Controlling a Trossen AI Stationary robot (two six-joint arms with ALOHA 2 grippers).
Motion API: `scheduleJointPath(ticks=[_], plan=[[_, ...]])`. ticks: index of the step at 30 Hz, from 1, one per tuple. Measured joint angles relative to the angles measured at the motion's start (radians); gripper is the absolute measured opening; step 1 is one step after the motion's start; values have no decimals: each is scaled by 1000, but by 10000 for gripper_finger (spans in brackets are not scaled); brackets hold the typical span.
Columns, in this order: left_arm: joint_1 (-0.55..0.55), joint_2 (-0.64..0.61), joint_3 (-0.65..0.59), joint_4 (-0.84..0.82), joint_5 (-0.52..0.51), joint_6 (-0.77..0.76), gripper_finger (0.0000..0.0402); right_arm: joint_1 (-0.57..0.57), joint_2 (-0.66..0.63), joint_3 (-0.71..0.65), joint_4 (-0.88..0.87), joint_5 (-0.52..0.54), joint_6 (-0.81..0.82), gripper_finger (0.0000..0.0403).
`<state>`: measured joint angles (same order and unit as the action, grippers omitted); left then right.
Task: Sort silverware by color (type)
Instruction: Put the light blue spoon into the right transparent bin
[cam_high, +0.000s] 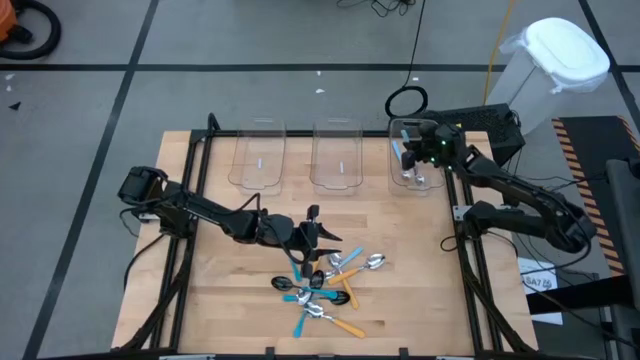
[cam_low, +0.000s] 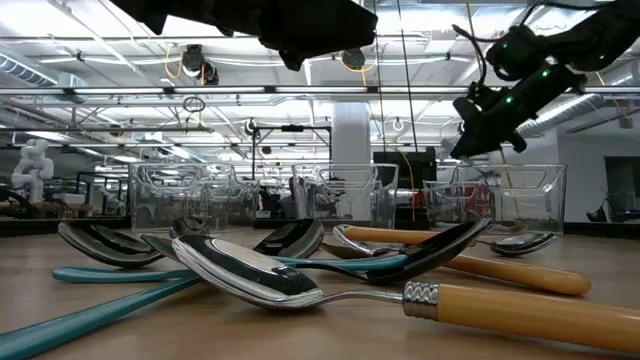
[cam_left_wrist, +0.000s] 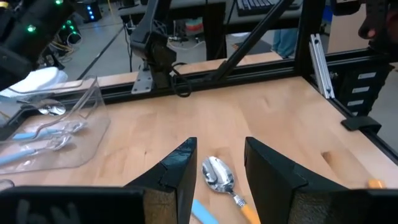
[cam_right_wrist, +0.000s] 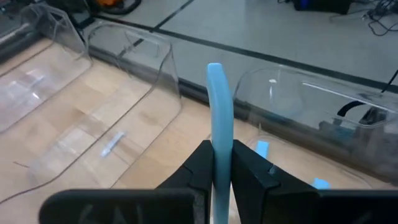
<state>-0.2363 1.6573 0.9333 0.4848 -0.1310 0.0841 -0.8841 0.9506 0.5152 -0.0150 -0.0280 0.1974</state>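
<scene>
Several spoons (cam_high: 325, 285) lie in a crossed heap on the wooden table, near its front edge, with teal, orange and light-blue handles. My left gripper (cam_high: 315, 238) hovers open at the heap's far side. In its wrist view its fingers (cam_left_wrist: 180, 171) stand on either side of an orange-handled spoon with a silver bowl (cam_left_wrist: 217, 174) lying below. My right gripper (cam_high: 405, 152) is over the right clear bin (cam_high: 428, 182), shut on a light-blue spoon (cam_right_wrist: 219, 106). My right gripper pinches the light-blue spoon's handle (cam_right_wrist: 221, 155) between its two fingers. The handle's free end (cam_right_wrist: 215, 71) sticks out forward past the fingertips. The bowl end is hidden behind the fingers. The spoon is lifted clear, above the right bin.
Three clear bins stand in a row along the table's far edge: left (cam_high: 258, 155), middle (cam_high: 336, 155) and right. The right one holds light-blue spoons (cam_left_wrist: 43, 134). Black frame rails (cam_high: 190, 200) run along the table's sides. A white container (cam_high: 555, 60) stands beyond the far right corner.
</scene>
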Motion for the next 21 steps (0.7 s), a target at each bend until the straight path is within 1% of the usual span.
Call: scheduleJointPath(ticks=[10,15,21], plan=[[0,0,0,-3,0,-2,134,-1,159,0,106,12,0,34],[-2,0,0,-10,-1,-19,134,-1,200,0,108,34,-2,34],[-11,0,1,-11,-1,-21,134,-6,213,0,112,44,-4,34]])
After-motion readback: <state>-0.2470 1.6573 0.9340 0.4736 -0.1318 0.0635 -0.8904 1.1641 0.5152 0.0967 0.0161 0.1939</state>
